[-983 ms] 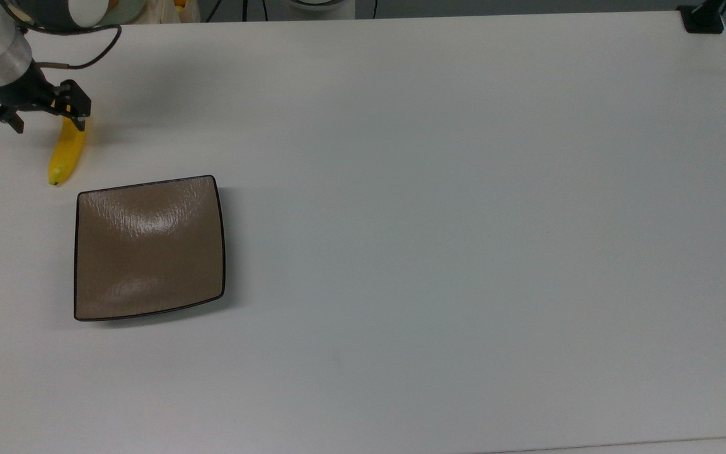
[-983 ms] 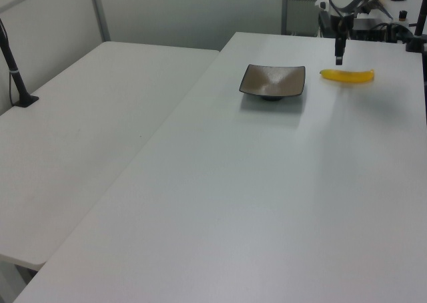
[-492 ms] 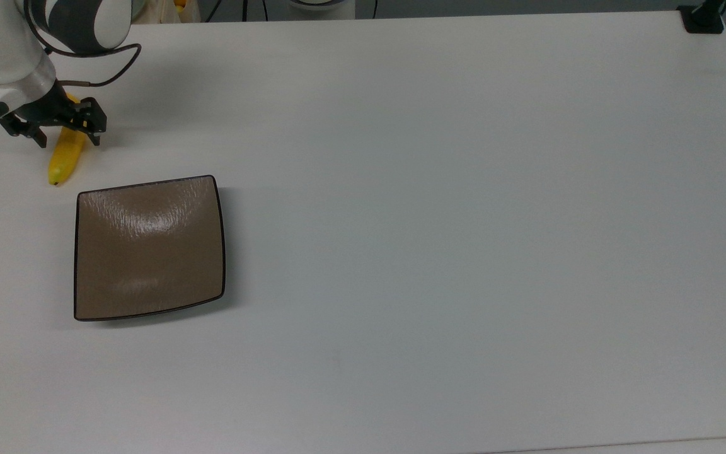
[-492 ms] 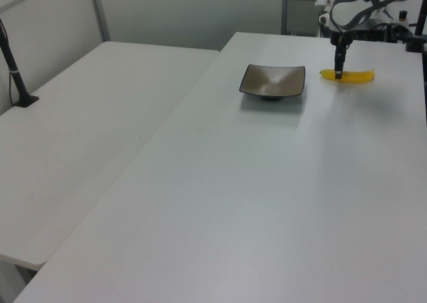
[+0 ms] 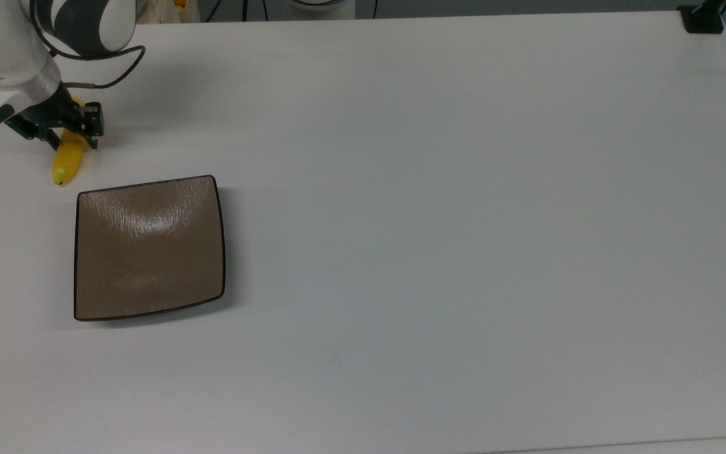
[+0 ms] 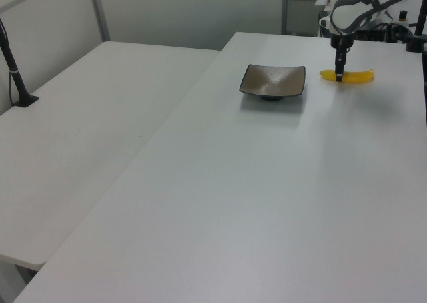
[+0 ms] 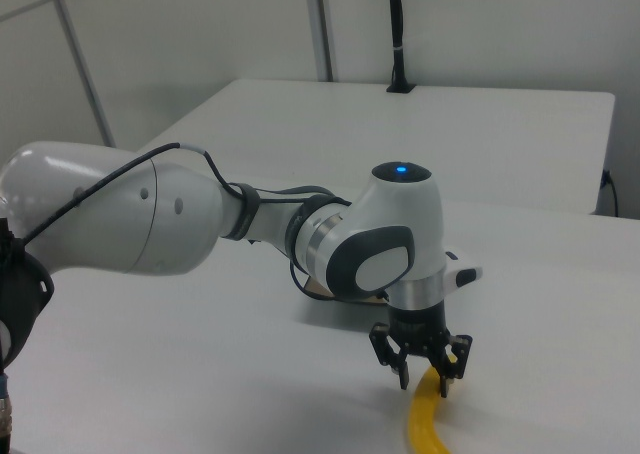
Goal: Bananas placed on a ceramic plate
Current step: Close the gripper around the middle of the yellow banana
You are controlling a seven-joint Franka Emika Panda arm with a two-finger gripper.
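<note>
A yellow banana (image 5: 68, 162) lies on the white table near the top view's upper left corner, just above the plate's corner. The square brown ceramic plate (image 5: 149, 249) sits empty, a little below and to the right of the fruit. My gripper (image 5: 73, 140) is down at table level over the banana's upper half, one finger on each side and closing on it. In the left view the gripper (image 6: 339, 76) stands on the banana (image 6: 353, 77), right of the plate (image 6: 272, 81). The right view shows the gripper (image 7: 425, 377) closing on the banana (image 7: 428, 424) near one end.
A black clamp mount (image 5: 703, 19) sits at the table's far right corner in the top view. A second white table (image 6: 80, 136) with a black post (image 6: 17, 76) adjoins on the left view's left. A wide stretch of bare tabletop (image 5: 464, 221) lies right of the plate.
The gripper came down onto the banana, and its fingers drew in toward its sides. The banana shifted slightly. The plate has not moved.
</note>
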